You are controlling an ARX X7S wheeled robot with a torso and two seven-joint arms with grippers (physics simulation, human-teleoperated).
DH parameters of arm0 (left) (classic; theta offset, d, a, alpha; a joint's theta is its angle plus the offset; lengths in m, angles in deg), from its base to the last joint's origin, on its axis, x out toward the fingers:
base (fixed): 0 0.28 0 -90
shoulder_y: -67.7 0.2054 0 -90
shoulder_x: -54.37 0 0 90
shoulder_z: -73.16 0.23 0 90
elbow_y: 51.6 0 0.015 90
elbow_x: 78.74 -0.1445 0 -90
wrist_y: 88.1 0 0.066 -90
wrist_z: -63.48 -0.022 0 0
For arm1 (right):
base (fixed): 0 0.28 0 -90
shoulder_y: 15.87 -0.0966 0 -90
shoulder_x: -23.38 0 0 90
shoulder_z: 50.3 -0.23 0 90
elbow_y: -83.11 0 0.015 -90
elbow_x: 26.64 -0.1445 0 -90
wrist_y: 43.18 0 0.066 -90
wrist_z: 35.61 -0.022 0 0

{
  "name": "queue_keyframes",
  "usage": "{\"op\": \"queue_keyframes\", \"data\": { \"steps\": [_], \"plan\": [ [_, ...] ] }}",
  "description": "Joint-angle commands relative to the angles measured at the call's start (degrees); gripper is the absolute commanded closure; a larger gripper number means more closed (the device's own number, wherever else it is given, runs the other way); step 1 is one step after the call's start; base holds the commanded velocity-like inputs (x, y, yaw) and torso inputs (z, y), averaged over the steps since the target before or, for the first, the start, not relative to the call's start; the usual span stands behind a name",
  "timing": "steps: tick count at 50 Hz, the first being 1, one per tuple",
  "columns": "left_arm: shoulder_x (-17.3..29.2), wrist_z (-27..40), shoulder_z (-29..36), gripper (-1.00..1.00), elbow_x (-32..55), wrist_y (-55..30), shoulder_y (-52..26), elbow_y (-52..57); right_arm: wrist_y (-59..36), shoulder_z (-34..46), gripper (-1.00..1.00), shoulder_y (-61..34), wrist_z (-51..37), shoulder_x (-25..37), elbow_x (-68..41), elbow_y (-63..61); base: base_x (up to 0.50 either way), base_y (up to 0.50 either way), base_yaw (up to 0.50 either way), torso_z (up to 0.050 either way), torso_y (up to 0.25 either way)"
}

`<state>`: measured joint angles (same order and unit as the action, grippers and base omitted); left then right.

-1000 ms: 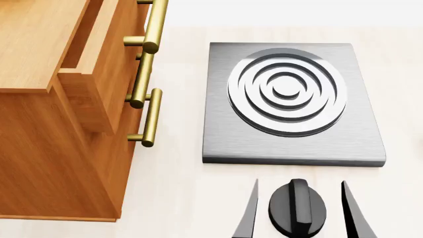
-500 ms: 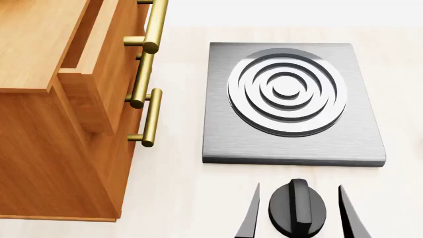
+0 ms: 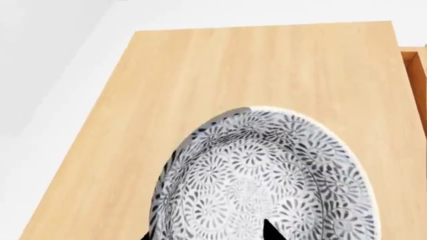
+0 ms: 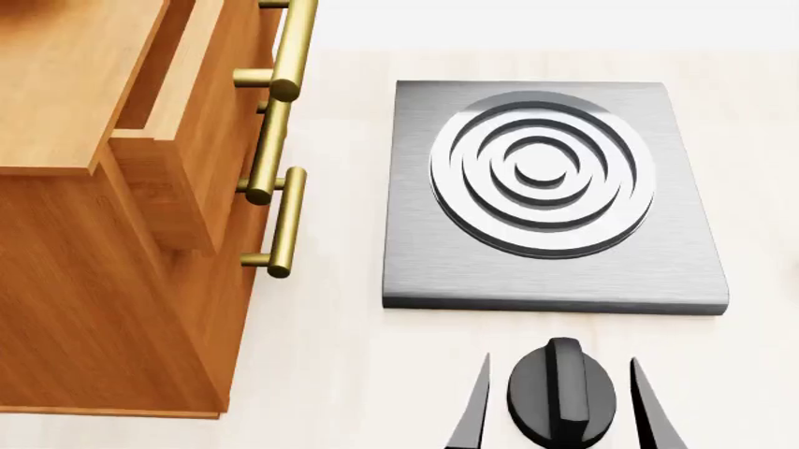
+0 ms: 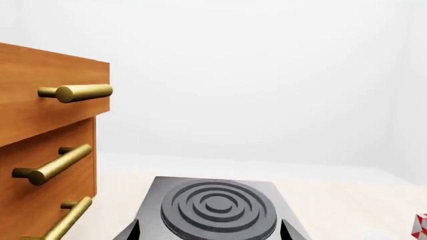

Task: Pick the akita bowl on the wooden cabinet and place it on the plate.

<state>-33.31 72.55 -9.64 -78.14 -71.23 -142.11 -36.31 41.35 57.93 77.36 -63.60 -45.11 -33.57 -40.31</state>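
The akita bowl [image 3: 263,175] was seen only in the left wrist view, standing upright on the pale top of the wooden cabinet [image 3: 200,70]. Of the left gripper [image 3: 207,234] only two dark finger tips were visible at the frame's edge, one apparently inside the bowl and one outside its wall, so that the rim lay between them. The jaws stood apart; no contact with the rim could be made out. Being round, the bowl offered no long axis, and the grasp was judged to depend only on the wall being straddled before closure. The left arm was plainly the nearer one.

In the head view the cabinet [image 4: 112,234] filled the side from 7 to 11 o'clock, with its brass bar handles [image 4: 277,140] facing the grey stove [image 4: 549,196], which lay toward 3 o'clock from the frame's centre. The bowl was not shown there, nor the left arm. The right gripper [image 4: 562,402] was seen at 6 o'clock, its fingers spread wide with nothing between them, above the stove's black knob, short of the burner.

The right wrist view showed the stove [image 5: 217,205] ahead and the drawer fronts at 9 o'clock. At its 4 o'clock corner a red-and-white sliver [image 5: 421,225] was caught, possibly the plate's rim, though too little was visible to be sure. The plate was otherwise absent from every view.
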Motion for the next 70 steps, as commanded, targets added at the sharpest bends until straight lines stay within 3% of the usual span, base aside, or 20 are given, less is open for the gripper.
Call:
{"op": "queue_keyframes", "data": {
  "steps": [1, 12, 16, 24, 31, 40, 46, 53, 59, 63, 70],
  "plan": [
    [0.0, 0.0, 2.3, 1.0, -0.7, 0.9, 1.4, -0.3, 0.3, 0.1, -1.0, -0.1, -0.1, 0.1, -0.2, 0.8, 0.0, 0.0, 0.0, 0.0, 0.0],
    [-0.1, -0.9, 5.7, 1.0, -0.7, 2.8, -0.4, -0.3, -0.3, 0.1, -1.0, 0.0, -0.4, 0.4, -0.1, -0.2, 0.0, 0.0, 0.0, 0.0, 0.0],
    [-1.0, -4.7, 11.9, 1.0, -1.8, 4.2, -1.4, -0.3, -0.3, 0.1, -1.0, 0.1, -0.6, 0.4, -0.1, -0.4, 0.0, 0.0, 0.0, 0.0, 0.0],
    [-2.1, -7.9, 16.9, 1.0, -0.3, 10.3, -3.0, -0.3, -0.4, 0.0, -1.0, 0.3, -0.8, 0.7, -0.1, -1.2, 0.0, 0.0, 0.0, 0.0, 0.0],
    [-2.3, -8.3, 29.6, 1.0, 8.9, 16.7, -4.0, -0.3, -0.4, -0.3, -1.0, 0.4, -1.1, 0.8, -0.3, -1.6, 0.0, 0.0, 0.0, 0.0, 0.0],
    [-2.3, -7.4, 33.2, 1.0, 14.1, 19.2, -6.2, -0.3, -0.8, -0.1, -1.0, 0.5, -1.3, 1.0, -0.3, -2.5, 0.0, 0.0, 0.0, 0.0, 0.0],
    [-2.3, -7.8, 39.7, 1.0, 20.0, 21.1, -7.9, -0.3, -1.2, -0.3, -1.0, 0.6, -1.6, 1.2, -0.3, -3.7, 0.0, 0.0, 0.0, 0.0, 0.0],
    [-2.3, -8.2, 60.7, 1.0, 40.9, 26.7, -11.1, 0.4, -1.7, -0.4, -1.0, 0.8, -2.0, 1.5, 0.0, -5.3, 0.0, 0.0, 0.0, 0.0, 0.0],
    [-2.3, -8.5, 71.9, 1.0, 51.9, 27.9, -13.5, 3.8, -2.1, -0.4, -1.0, 1.1, -2.4, 1.9, 0.4, -7.0, 0.0, 0.0, 0.0, 0.0, 0.0],
    [-2.3, -8.7, 74.4, 1.0, 55.5, 28.4, -15.1, 5.9, -2.6, -0.5, -1.0, 1.2, -2.6, 2.1, 0.6, -8.3, 0.0, 0.0, 0.0, 0.0, 0.0],
    [-2.3, -10.0, 73.0, 1.0, 53.9, 27.9, -15.2, 9.9, -3.5, -0.2, -1.0, 1.1, -2.9, 2.3, 1.2, -9.8, 0.0, 0.0, 0.0, 0.0, 0.0]
  ]
}}
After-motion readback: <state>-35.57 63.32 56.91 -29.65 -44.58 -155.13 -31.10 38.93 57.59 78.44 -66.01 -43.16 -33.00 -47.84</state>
